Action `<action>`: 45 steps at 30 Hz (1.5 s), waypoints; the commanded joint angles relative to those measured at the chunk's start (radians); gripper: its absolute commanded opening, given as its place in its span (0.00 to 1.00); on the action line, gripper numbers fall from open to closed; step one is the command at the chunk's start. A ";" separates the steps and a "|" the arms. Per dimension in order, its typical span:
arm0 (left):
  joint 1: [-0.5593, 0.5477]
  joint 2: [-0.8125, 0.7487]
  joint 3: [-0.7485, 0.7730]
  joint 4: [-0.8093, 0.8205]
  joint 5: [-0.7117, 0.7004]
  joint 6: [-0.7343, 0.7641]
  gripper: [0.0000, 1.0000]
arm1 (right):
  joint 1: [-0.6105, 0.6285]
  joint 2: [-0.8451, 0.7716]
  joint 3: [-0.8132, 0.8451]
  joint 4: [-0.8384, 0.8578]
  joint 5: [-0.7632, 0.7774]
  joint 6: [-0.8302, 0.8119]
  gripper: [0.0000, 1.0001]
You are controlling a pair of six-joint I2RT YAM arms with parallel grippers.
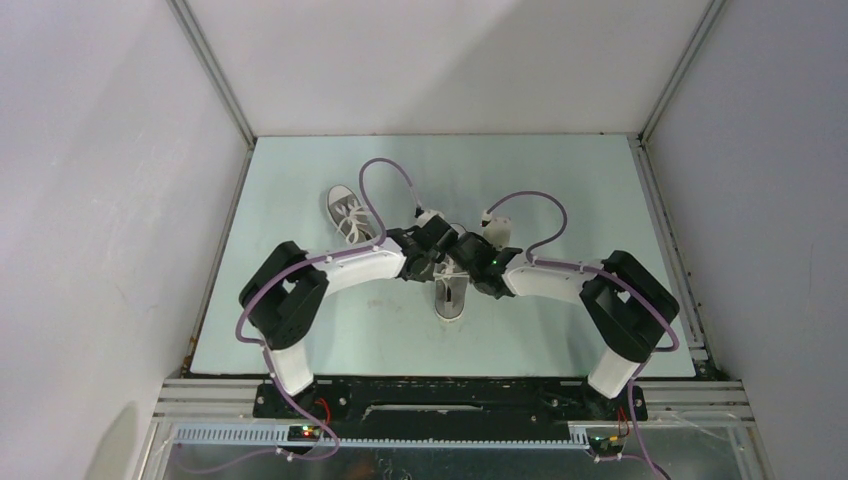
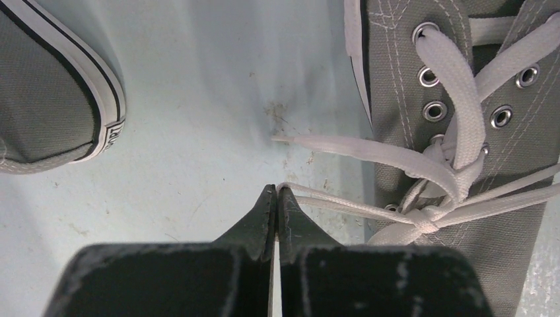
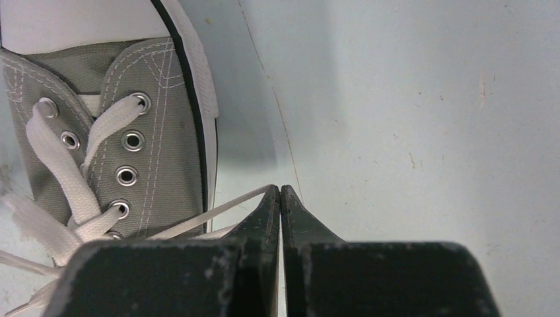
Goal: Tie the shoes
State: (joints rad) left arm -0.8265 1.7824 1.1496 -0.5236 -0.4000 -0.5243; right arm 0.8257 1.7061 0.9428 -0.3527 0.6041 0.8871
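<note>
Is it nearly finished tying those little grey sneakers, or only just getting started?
Probably late on one shoe. Done: the nearer shoe has its laces meeting in a knot. In hand: the left end effector and the right end effector are each shut on a lace loop, on opposite sides, seemingly drawing a bow snug. Left: letting go, and the far shoe, too small from above to judge as tied.

Nearer shoe [image 1: 449, 302] half covered overhead

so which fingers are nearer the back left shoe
left. left fingers pinch a lace between the back left shoe and the middle shoe; right fingers pinch one beyond it
</note>
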 commanded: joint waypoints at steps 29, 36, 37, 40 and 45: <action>-0.002 -0.400 -0.084 0.050 -0.010 0.056 0.93 | -0.117 -0.355 -0.178 0.167 -0.177 -0.285 0.53; 0.099 -0.694 -0.306 0.213 0.058 0.057 1.00 | -0.218 -0.595 -0.320 0.310 -0.303 -0.441 0.95; 0.130 -0.743 -0.348 0.241 0.043 0.061 1.00 | -0.232 -0.619 -0.329 0.315 -0.313 -0.464 0.96; 0.269 -0.866 -0.459 0.317 0.045 0.074 0.99 | -0.278 -0.670 -0.333 0.313 -0.303 -0.521 0.99; 0.358 -1.016 -0.620 0.498 -0.183 0.139 0.99 | -0.387 -0.707 -0.337 0.335 -0.312 -0.556 0.98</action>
State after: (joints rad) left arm -0.5182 0.8635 0.6216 -0.2440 -0.4168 -0.4534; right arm 0.5095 1.0340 0.6086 -0.0868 0.3069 0.4030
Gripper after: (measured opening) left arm 0.983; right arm 0.984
